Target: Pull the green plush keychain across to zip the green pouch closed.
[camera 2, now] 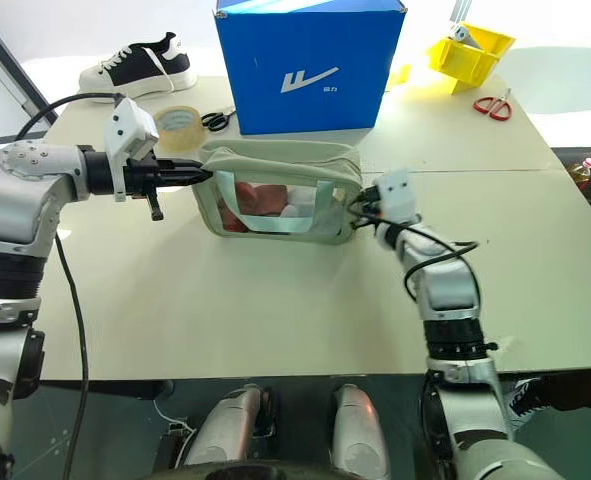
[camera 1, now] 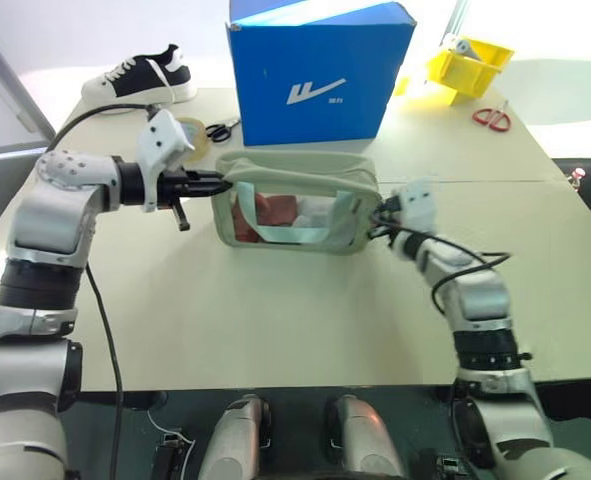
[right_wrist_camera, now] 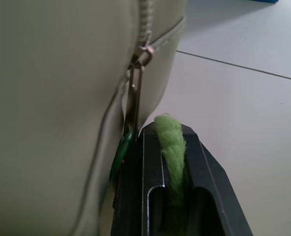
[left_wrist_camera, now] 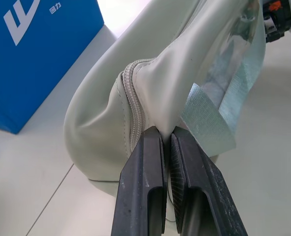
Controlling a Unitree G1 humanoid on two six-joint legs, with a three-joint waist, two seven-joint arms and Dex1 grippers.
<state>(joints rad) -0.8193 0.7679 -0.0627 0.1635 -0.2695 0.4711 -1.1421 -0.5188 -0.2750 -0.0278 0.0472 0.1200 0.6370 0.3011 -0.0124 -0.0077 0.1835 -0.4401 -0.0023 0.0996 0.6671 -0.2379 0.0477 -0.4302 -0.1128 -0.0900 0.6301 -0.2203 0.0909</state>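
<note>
Two grippers pinched opposite ends of the green pouch (camera 1: 295, 205) on the table (camera 1: 275, 320): right gripper (right_wrist_camera: 165, 132) clamped the green plush keychain (right_wrist_camera: 171, 147), left gripper (left_wrist_camera: 166, 135) clamped fabric. Behind stood a blue box (camera 1: 315, 70).

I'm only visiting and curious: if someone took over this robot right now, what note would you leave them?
Left gripper: shut on the green pouch, pinching its end fabric beside the zipper.
Right gripper: shut on the green plush keychain at the pouch's other end.
Pouch sits on the table, in front of the blue box.
Done: zipper looks drawn across to the right gripper's end.
Left: confirm it is fully closed, then release both.
</note>
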